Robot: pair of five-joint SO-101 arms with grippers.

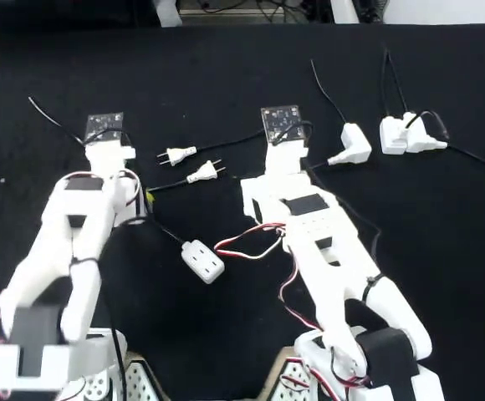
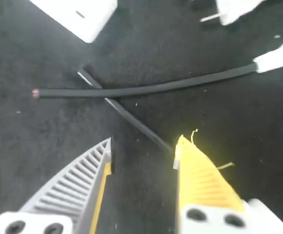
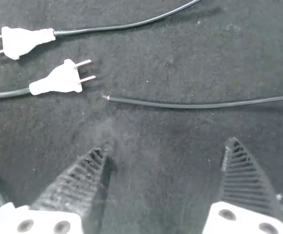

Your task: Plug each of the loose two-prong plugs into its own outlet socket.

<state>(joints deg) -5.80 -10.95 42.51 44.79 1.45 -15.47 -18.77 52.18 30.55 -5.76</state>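
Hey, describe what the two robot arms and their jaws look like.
The left arm and right arm are white plastic with black motor blocks; the right trails looped red, white and black wires. The left gripper has ribbed triangular jaws, one grey, one yellow; the right gripper has two dark ribbed jaws on white mounts.

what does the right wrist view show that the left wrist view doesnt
Only the right wrist view: one loose plug and a second plug, both whole with prongs. Only the left wrist view: a white outlet block corner, two crossing black cables, a yellow finger. Both: black table, plugs (cropped in the left one), each arm's open gripper: right gripper, left gripper.
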